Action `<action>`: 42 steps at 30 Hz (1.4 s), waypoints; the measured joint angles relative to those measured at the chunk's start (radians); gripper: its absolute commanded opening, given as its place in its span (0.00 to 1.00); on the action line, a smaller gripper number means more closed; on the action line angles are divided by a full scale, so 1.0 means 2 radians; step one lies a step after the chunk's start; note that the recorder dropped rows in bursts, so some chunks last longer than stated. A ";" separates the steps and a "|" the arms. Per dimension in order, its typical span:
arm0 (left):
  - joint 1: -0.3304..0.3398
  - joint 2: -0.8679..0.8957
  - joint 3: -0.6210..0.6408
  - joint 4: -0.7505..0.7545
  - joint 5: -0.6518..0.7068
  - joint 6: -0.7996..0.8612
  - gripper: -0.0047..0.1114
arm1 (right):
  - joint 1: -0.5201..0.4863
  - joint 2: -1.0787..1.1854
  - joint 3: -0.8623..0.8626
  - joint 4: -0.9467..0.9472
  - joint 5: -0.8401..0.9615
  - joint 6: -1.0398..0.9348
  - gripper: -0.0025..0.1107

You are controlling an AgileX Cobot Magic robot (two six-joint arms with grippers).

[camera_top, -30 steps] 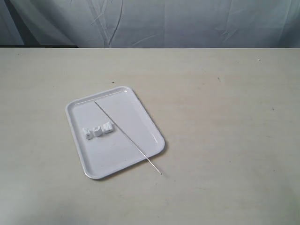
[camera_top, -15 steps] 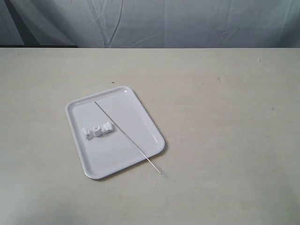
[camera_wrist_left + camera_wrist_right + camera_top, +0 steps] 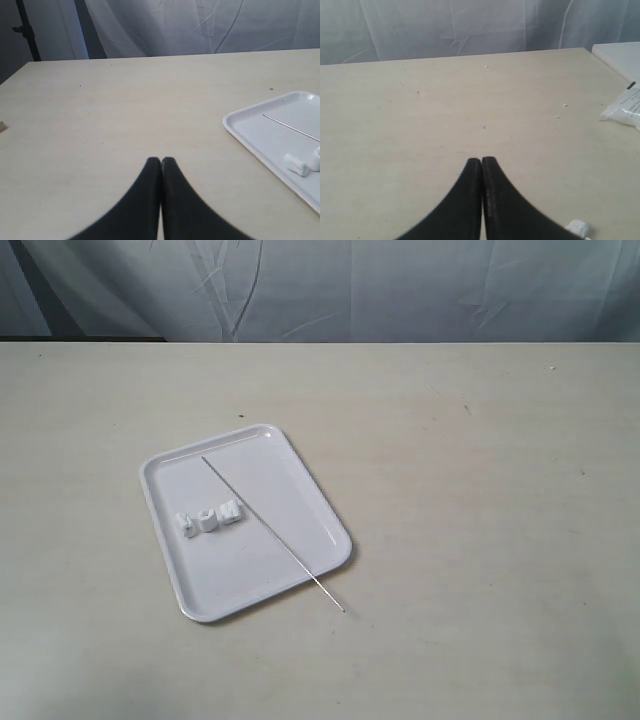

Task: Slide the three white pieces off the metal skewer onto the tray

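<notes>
The white tray (image 3: pixel 250 560) lies left of centre on the table. Three white pieces (image 3: pixel 209 519) sit in a short row on its left half, beside the metal skewer (image 3: pixel 272 532). The skewer lies diagonally across the tray, its lower tip sticking out past the front rim onto the table. No arm shows in the exterior view. My left gripper (image 3: pixel 161 160) is shut and empty over bare table; the tray (image 3: pixel 250 140), the skewer (image 3: pixel 290 127) and two pieces (image 3: pixel 297 164) lie off to its side. My right gripper (image 3: pixel 481 159) is shut and empty over bare table.
A pale curtain hangs behind the table. In the right wrist view a clear plastic bag (image 3: pixel 625 107) lies near the table's edge, next to a white surface (image 3: pixel 617 55). A small white scrap (image 3: pixel 577 228) lies close to the right gripper.
</notes>
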 measured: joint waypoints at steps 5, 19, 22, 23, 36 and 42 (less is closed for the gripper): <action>0.000 0.000 0.000 0.000 0.000 0.000 0.04 | 0.000 0.000 0.000 0.008 0.000 0.000 0.02; 0.000 0.000 0.000 0.000 0.000 0.000 0.04 | 0.000 0.000 0.000 0.011 0.000 0.000 0.02; 0.000 0.000 0.000 0.000 0.000 0.000 0.04 | 0.000 0.000 0.000 0.011 0.000 0.000 0.02; 0.000 0.000 0.000 0.000 0.000 0.000 0.04 | 0.000 0.000 0.000 0.012 0.000 0.000 0.02; 0.000 0.000 0.000 0.000 0.000 0.000 0.04 | 0.000 0.000 0.000 0.012 0.000 0.000 0.02; 0.000 0.000 0.000 0.000 0.000 0.000 0.04 | 0.000 0.000 0.000 0.012 0.000 0.000 0.02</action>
